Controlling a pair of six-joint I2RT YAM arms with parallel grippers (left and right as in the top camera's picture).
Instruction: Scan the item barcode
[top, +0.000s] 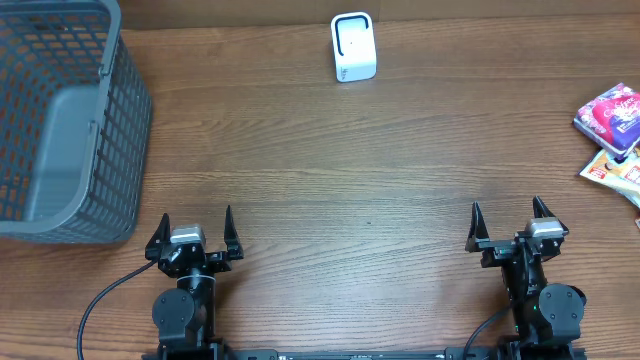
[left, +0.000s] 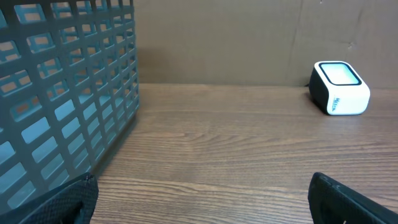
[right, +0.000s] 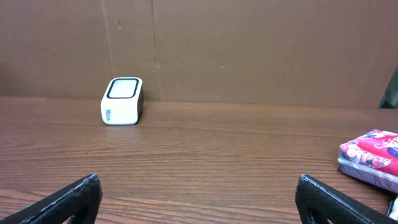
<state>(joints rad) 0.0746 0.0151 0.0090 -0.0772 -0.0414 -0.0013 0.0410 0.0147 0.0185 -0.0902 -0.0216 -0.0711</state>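
Note:
A small white scanner (top: 353, 46) with a dark window stands at the back centre of the wooden table; it shows as the scanner (left: 339, 88) in the left wrist view and the scanner (right: 122, 101) in the right wrist view. A pink and purple packet (top: 611, 112) lies at the right edge, also seen as the packet (right: 371, 158); an orange and white packet (top: 615, 168) lies just in front of it. My left gripper (top: 195, 228) and right gripper (top: 508, 222) sit near the front edge, both open and holding nothing.
A large grey mesh basket (top: 60, 120) fills the back left corner, close to the left gripper; its wall (left: 62, 99) fills the left of the left wrist view. A brown cardboard wall (right: 249, 43) stands behind the table.

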